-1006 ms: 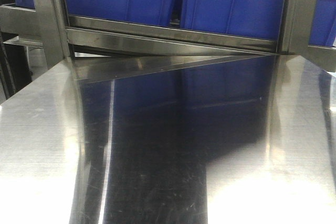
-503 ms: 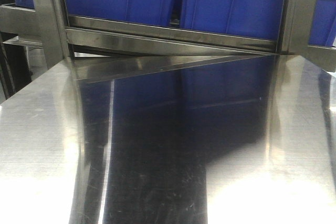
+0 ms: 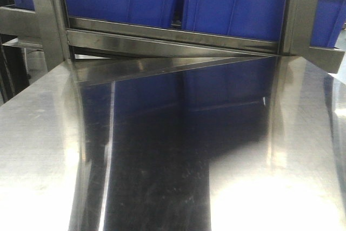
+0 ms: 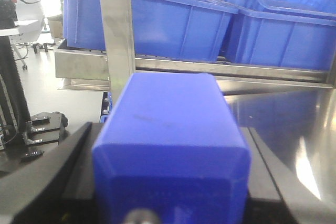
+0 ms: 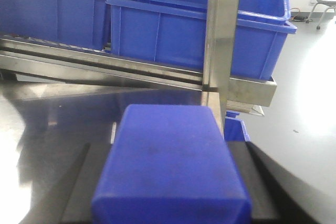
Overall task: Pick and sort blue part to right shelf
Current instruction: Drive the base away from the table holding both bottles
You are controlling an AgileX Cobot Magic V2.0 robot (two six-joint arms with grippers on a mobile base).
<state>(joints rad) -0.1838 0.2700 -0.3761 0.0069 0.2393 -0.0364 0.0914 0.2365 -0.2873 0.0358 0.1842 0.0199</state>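
Gripping the flat sides, we hold a stiff, light-looking matte blue part [image 5: 170, 163] in our right gripper [image 5: 168, 148]; our left gripper [image 4: 165, 129] clamps a similar blue block [image 4: 168, 145].

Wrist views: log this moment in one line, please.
left fingers: shut on blue block | right fingers: shut on second blue block | ahead: rack, blue bins

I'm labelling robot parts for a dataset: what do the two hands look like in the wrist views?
The left hand and right hand show only matte black fingers: broad, smooth wedges that narrow toward their tips. No cables, markings or labels are visible, and the arms are out of view.
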